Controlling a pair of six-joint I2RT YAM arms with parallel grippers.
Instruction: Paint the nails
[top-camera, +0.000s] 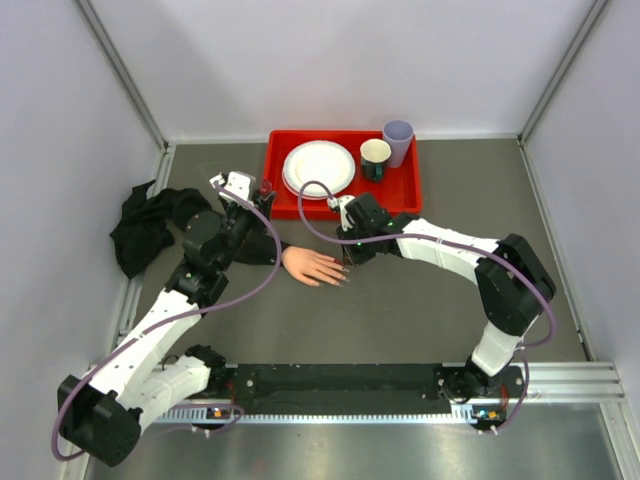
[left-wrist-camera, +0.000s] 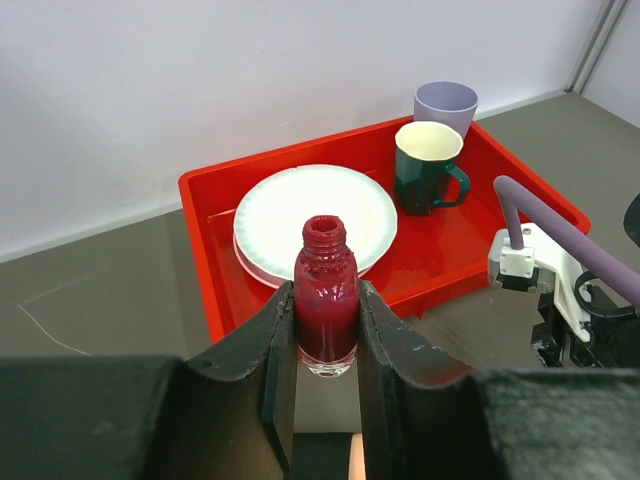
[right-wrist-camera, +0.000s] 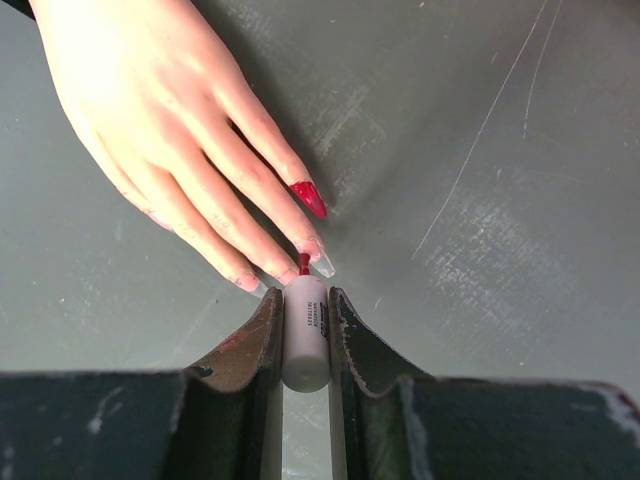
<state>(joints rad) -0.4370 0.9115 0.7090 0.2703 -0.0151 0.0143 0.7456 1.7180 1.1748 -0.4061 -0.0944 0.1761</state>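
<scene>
Here, nails just beyond right hand

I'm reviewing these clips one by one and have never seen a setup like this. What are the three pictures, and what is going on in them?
Two robot arms are bolted to a table. One camera looks down from above; the others ride on each wrist. The left gripper is shut on an uncapped bottle of red nail polish. The right gripper is shut on the white brush cap, its red tip at the nails of a mannequin hand; one nail is already red. Behind sits a red tray with a white plate, a dark green mug and a lilac cup. Black cloth lies at left.
</scene>
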